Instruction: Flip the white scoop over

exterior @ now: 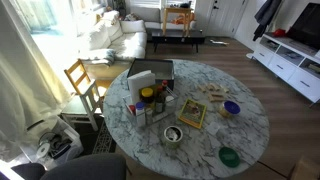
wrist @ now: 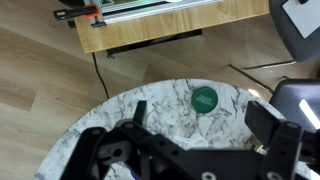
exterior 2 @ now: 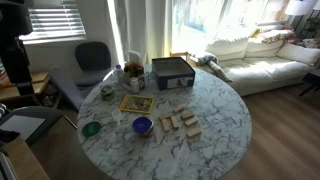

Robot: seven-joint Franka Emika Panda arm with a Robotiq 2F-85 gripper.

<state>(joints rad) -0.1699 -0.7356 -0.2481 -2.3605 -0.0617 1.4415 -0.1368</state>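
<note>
In the wrist view my gripper (wrist: 200,125) is open and empty, its two black fingers spread wide over the near edge of the round marble table (wrist: 150,105). A small pale whitish shape (wrist: 188,141) lies on the marble between the fingers, just in front of the gripper body; it may be the white scoop. I can make the scoop out in both exterior views. A dark part of my arm (exterior 2: 15,45) shows at the left edge of an exterior view, away from the table (exterior 2: 215,110).
On the table are a green lid (wrist: 204,98) (exterior: 229,156) (exterior 2: 91,128), a blue bowl (exterior: 232,107) (exterior 2: 142,125), a metal tin (exterior: 173,134) (exterior 2: 107,92), wooden blocks (exterior: 213,93) (exterior 2: 180,122), a yellow-framed card (exterior: 191,113), a grey box (exterior: 150,72) and bottles (exterior: 148,100). A wooden chair (exterior: 80,78) stands beside it.
</note>
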